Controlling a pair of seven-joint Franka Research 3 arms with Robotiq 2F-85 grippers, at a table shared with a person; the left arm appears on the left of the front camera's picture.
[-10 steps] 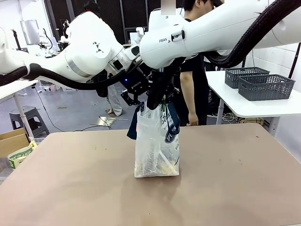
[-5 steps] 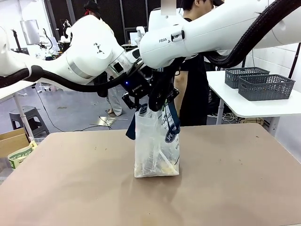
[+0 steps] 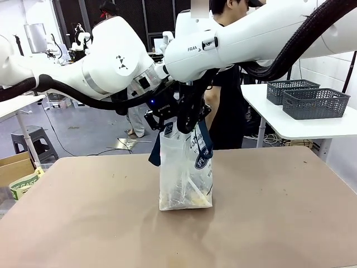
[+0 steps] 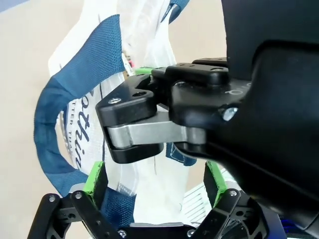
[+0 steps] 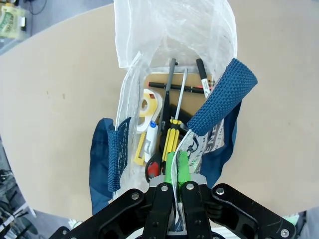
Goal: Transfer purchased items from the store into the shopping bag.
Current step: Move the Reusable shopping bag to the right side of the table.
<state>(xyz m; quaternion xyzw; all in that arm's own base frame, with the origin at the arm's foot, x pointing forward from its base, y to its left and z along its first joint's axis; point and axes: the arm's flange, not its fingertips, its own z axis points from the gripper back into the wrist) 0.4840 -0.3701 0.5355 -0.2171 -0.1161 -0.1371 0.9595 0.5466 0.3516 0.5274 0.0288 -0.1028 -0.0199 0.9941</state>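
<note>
**A:** Right side, status?
**B:** My right gripper (image 5: 177, 157) is clamped on the top edge of the translucent whitish plastic shopping bag (image 3: 186, 173) with dark blue woven handles. The thin film is pinched between my green pads (image 5: 172, 167).
**A:** Left?
**B:** My left gripper (image 4: 154, 174) is spread wide. Its jaws straddle the bag's top just beside the right gripper, with white film and part of a blue handle (image 4: 45, 124) between them.
**A:** Where's the bag?
**B:** Upright on the brown tabletop (image 3: 83, 223), mid-table, directly under both grippers.
**A:** Contents?
**B:** Purchased items at the bottom: yellow-and-black-handled screwdrivers (image 5: 172, 137), a pale roll of tape (image 5: 145, 107) and black pens (image 5: 174, 85).
**A:** Store?
**B:** Two dark grey lattice plastic baskets (image 3: 315, 103) on a white side table (image 3: 295, 127), far right, well apart from the bag.
</note>
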